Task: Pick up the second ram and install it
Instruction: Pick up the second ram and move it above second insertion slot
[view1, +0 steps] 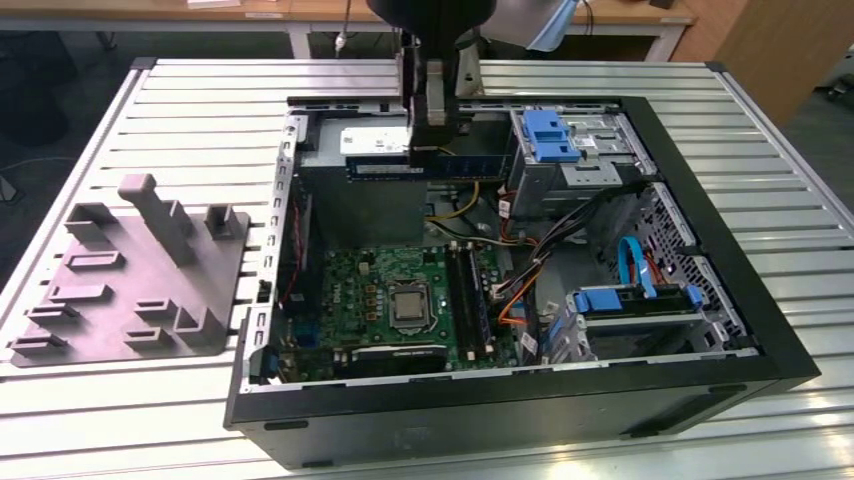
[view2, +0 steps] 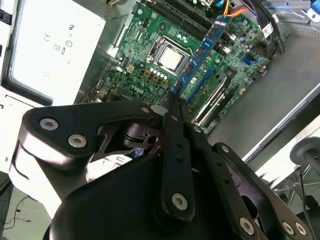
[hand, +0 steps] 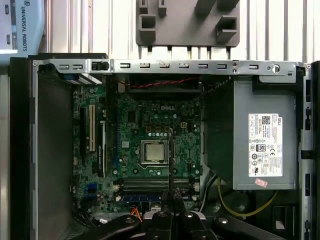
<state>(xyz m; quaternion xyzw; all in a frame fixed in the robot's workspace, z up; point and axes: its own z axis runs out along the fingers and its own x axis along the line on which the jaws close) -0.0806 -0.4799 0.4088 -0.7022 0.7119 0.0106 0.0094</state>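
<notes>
We see the jaws clamped on the memory stick (view1: 387, 170), gripping it near the middle of its length. The stick stands on its long edge, level, in the air above the open computer case (view1: 721, 330). In the exterior view it hangs over the far part of the case, well above the motherboard (view1: 360, 290) and touching nothing but the jaws.

In the second wrist view the stick (view2: 205, 47) reaches out from between the closed jaws as a blue strip with dark chips. The motherboard (view2: 145, 55) and the processor (view2: 170, 59) lie far beneath it.

In the first wrist view we look straight down on the stick's top edge (hand: 171, 155), a thin dark line passing just beside the processor (hand: 154, 151). It runs crosswise over the long black memory slots (hand: 150, 182), not lined up with them and not seated in any.

A silver power supply (hand: 250, 150) fills one end of the case.

Outside the case, on the slatted metal desk (view1: 200, 110), a grey plastic holder (view1: 134, 290) stands at the exterior view's left, just beside the case wall.
</notes>
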